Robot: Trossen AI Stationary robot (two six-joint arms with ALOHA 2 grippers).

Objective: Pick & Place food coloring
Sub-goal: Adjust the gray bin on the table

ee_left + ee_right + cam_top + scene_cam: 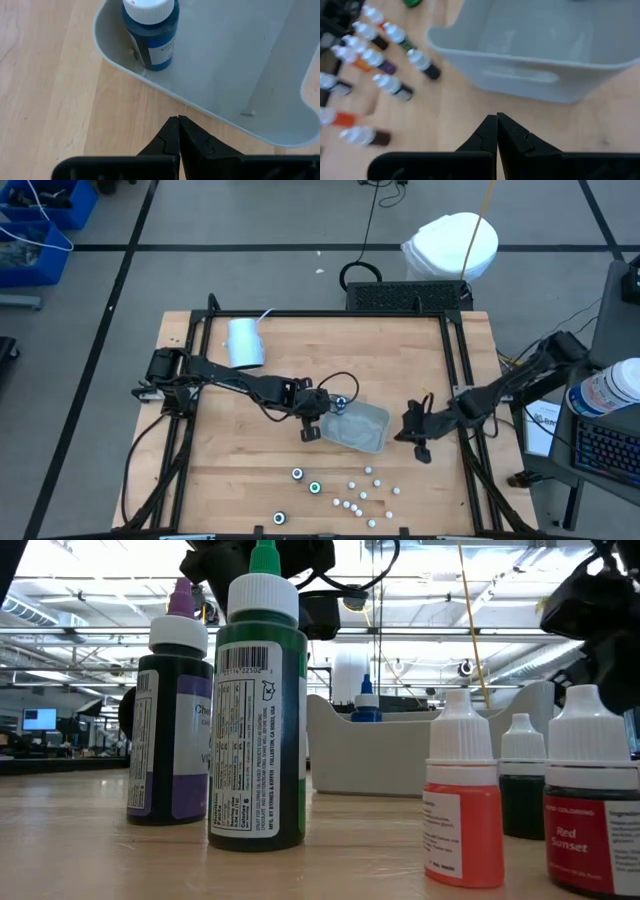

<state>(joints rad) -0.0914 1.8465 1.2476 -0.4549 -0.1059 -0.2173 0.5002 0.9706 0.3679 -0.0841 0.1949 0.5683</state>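
One blue food coloring bottle [150, 35] with a white cap stands upright in a corner of the translucent grey tray [365, 430]. My left gripper [177, 120] is shut and hovers over the bare wood just outside that corner; in the high view my left gripper [311, 430] is at the tray's left edge. My right gripper [496, 117] is shut and empty, off the tray's right side [408, 432]. Several more food coloring bottles [340, 492] stand or lie near the table's front edge, among them a green one [258, 710] and a purple one [170, 720].
A pale blue cup [244, 342] lies on its side at the far left of the table. Small white-capped bottles [375, 55] are scattered between the tray and the front edge. Black rails [460, 370] frame the wooden table top.
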